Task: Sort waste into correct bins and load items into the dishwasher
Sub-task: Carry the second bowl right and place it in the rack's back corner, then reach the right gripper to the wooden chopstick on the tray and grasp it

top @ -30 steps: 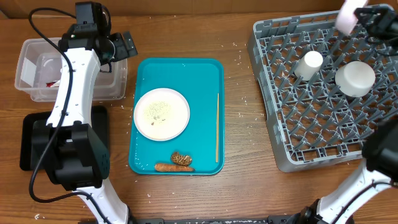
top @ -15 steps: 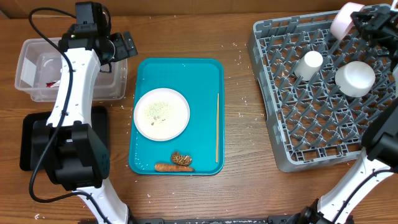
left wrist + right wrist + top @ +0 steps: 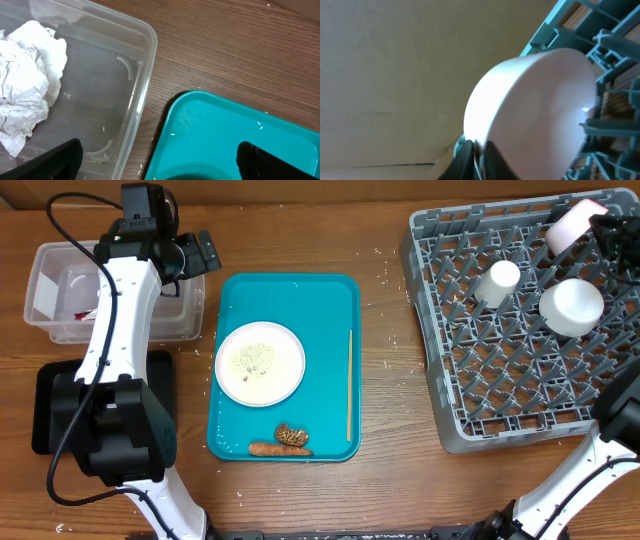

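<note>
My right gripper [image 3: 479,152] is shut on the rim of a pinkish-white bowl [image 3: 571,225] [image 3: 535,105], held tilted at the far right corner of the grey dish rack [image 3: 500,395]. A white cup [image 3: 497,282] and a white bowl [image 3: 572,306] sit in the rack. My left gripper [image 3: 160,169] is open and empty, over the gap between the clear tub [image 3: 40,330] [image 3: 142,95] and the teal tray [image 3: 330,305]. The tub holds a crumpled tissue [image 3: 27,97] and a red wrapper [image 3: 86,313]. On the teal tray lie a white plate [image 3: 260,362] with rice grains, a chopstick [image 3: 349,385], a carrot piece [image 3: 268,448] and a brown lump [image 3: 292,435].
The black tray [image 3: 42,420] lies in front of the tub, partly under the left arm's base. Rice grains are scattered on the wooden table [image 3: 385,330] between the teal tray and the rack. A brown board stands behind the rack.
My right gripper has carried the bowl a little to the right and lower, onto the rack's far right corner. The left arm has not moved.
</note>
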Controlling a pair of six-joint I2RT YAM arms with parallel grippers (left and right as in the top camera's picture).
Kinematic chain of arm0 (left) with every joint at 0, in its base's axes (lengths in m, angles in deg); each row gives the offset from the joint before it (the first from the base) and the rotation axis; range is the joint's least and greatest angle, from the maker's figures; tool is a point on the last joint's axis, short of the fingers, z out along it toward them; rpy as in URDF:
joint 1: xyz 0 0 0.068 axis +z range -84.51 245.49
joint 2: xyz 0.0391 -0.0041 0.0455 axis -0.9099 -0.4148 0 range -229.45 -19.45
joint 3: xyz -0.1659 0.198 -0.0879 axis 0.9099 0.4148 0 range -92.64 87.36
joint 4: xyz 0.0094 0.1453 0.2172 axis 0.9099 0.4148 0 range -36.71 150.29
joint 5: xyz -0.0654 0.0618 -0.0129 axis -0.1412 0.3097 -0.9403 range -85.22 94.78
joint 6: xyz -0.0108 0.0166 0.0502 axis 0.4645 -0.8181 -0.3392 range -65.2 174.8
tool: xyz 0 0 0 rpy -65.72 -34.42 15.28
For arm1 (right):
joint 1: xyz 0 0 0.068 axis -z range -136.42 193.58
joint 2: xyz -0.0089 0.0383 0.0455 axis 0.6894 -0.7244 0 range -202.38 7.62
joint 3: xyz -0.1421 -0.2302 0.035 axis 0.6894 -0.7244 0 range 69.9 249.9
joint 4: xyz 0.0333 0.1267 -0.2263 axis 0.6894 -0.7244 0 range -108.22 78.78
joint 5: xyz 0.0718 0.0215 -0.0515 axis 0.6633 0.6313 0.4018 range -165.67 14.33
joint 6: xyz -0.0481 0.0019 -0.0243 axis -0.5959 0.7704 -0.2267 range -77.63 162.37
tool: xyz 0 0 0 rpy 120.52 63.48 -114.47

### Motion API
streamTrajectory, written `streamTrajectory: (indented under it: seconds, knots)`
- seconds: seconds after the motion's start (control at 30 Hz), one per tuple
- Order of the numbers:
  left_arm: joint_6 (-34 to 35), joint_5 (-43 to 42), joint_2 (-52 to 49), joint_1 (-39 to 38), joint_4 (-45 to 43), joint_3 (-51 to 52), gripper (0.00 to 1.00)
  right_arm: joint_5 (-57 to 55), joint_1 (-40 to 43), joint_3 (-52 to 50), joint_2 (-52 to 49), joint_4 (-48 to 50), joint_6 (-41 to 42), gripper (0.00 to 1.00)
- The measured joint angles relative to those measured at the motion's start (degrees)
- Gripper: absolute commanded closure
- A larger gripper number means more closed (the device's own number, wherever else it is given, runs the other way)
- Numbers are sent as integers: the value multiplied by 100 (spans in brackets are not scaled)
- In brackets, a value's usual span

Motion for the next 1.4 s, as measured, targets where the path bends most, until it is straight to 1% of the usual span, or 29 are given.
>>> streamTrajectory:
  seconds: [0.07,0.13,0.23,0.27,0.43,0.53,0.67,0.8,0.83,0.87,0.9,0.97,1.03,1.07,1.1,1.17,1.2,1.23,1.3,1.4]
  knots:
    - [0,0,0,0,2,0,0,39,85,2,0,-48,0,75]
    - [2,0,0,0,0,0,0,76,216,22,0,-192,24,70]
    - [0,0,0,0,0,0,0,72,450,87,2,-520,24,68]
    - [0,0,0,0,0,0,0,42,527,116,7,-671,26,63]
    - [0,0,0,0,0,0,0,-520,841,177,238,-1622,24,60]
    - [2,0,0,0,0,0,0,-1010,957,177,616,-2072,-9,59]
    - [0,0,0,0,-2,0,0,-1521,968,186,1294,-2417,-153,57]
    - [0,0,0,0,0,0,0,-2168,828,219,2105,-2793,-302,52]
    - [2,0,0,0,0,0,0,-2326,758,225,2308,-2916,-332,43]
    - [2,0,0,0,0,0,0,-2452,669,234,2514,-3053,-354,29]
    - [0,0,0,0,0,0,0,-2531,553,243,2728,-3206,-389,0]
    - [0,0,0,0,-2,0,0,-2452,221,264,3195,-3569,-452,0]
    - [0,0,0,0,-2,0,0,-2011,-90,310,3462,-3829,-533,1]
    - [0,0,0,0,0,0,0,-1742,-240,313,3563,-3974,-603,7]
    - [2,-2,0,0,0,0,0,-1419,-470,319,3652,-4144,-732,9]
    - [0,-2,0,0,0,0,0,-1178,-782,343,3709,-4437,-968,12]
    - [2,0,0,0,2,0,0,-1088,-1174,350,3724,-4784,-1176,14]
    - [0,-2,0,0,0,0,0,-1204,-1432,361,3722,-5051,-1274,14]
    - [0,-2,0,0,2,0,0,-1825,-2190,339,3694,-5740,-1453,14]
    - [2,0,0,0,0,0,0,-2903,-3322,197,3633,-6220,-1598,14]
